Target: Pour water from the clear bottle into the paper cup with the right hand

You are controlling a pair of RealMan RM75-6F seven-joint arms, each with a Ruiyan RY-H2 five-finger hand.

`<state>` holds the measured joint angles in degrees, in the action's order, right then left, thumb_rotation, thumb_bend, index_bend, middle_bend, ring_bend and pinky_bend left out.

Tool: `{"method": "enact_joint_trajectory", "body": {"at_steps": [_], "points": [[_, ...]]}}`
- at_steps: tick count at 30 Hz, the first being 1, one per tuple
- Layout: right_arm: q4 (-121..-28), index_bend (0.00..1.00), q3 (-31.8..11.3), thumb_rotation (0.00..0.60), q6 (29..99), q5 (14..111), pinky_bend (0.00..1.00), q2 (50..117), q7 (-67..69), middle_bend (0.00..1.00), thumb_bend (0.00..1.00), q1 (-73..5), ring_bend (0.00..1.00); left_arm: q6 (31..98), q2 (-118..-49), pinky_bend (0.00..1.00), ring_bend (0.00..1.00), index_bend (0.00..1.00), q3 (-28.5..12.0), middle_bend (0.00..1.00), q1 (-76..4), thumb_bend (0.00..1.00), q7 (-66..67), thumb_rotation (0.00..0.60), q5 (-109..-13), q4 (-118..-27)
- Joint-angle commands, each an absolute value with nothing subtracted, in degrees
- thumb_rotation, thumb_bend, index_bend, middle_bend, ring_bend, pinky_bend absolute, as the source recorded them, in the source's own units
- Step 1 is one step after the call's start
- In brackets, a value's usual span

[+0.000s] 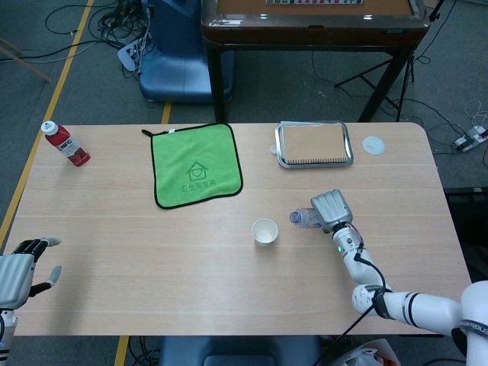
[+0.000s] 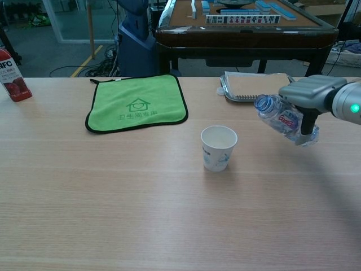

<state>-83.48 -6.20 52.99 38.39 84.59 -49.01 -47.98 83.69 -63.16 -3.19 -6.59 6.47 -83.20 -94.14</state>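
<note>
1. Pale wood-grain table (image 1: 152, 252): the clear bottle (image 2: 280, 118) hangs above it, tilted, uncapped mouth aimed at the paper cup (image 2: 219, 147), still short of its rim.
2. Thin, smooth plastic, probably light; it could dent or slip, so a mid-body hold suits.
3. Right hand (image 2: 312, 96) has its fingers wrapped round the bottle's body.
4. Cup is light, tippable paper.
5. Left hand (image 1: 19, 273) holds nothing, fingers spread.

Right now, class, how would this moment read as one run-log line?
stage: pre-pour | right hand: holds clear bottle, tilted toward paper cup | bottle mouth: short of cup | left hand: idle, open
</note>
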Motion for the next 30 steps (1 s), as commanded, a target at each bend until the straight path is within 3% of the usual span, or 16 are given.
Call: {"method": "enact_joint_trajectory", "body": {"at_steps": [1, 30], "points": [[-84.9, 0.61, -6.0, 0.6, 54.5, 35.0, 0.48, 85.0, -53.0, 0.56, 0.08, -50.3, 0.5, 83.7, -63.1, 0.67, 0.31, 0.33, -3.2, 0.34, -6.6, 0.28, 6.4, 0.6, -83.2, -94.2], [-91.9, 0.62, -2.5, 0.6, 64.8, 19.7, 0.49, 86.0, -74.6, 0.57, 0.09, -61.3, 0.5, 83.5, -62.8, 0.67, 0.31, 0.33, -3.2, 0.34, -6.5, 0.28, 6.0, 0.6, -83.1, -94.5]]}}
